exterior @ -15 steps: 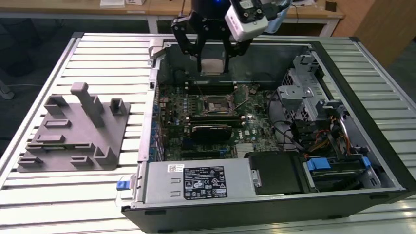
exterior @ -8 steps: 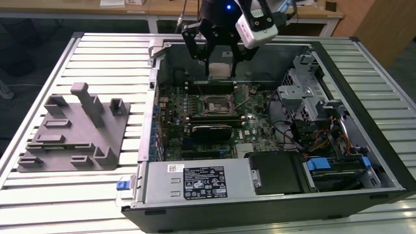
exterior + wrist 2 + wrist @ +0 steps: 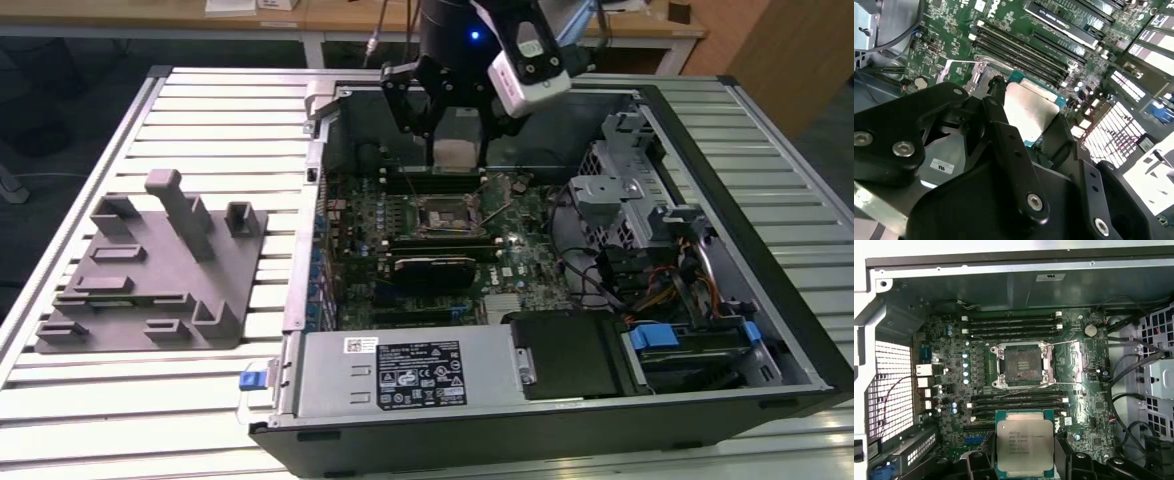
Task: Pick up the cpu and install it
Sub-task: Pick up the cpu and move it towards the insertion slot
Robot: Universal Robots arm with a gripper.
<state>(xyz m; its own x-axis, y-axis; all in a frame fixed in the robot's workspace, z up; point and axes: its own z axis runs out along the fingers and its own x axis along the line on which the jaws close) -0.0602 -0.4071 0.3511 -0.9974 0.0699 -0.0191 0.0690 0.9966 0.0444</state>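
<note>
I have the cpu (image 3: 1025, 447), a small flat square chip with a silvery metal top and a green rim, held in the gripper (image 3: 1025, 469). The two black fingers (image 3: 1004, 145) are drawn in narrow against opposite edges of the chip. Its metal top faces both wrist cameras. The chip hangs inside the open computer case (image 3: 754, 215), above the green motherboard (image 3: 527, 250), and it touches nothing but the fingers. It is not yet seated.

In the first wrist view the square socket (image 3: 1024, 362) lies apart from the chip, and a bank of dark memory slots (image 3: 1019, 402) runs between the two. The socket has a metal frame and an uncovered dark centre. Thin wire levers (image 3: 1066, 343) stand just beside it.

In the exterior view the gripper hovers over the far part of the board, close to the case's far wall. The socket sits just nearer the camera, and a black rectangular block (image 3: 434, 270) sits nearer still. A grey power supply box (image 3: 400, 375) with a label fills the near edge of the case. A metal drive cage (image 3: 627, 200) and bundled cables (image 3: 667, 290) occupy the exterior view's right.

The case lies on its side on a slatted metal table (image 3: 200, 100). A grey plastic fixture (image 3: 147, 265) rests on the table at the exterior view's left, close beside the case.
</note>
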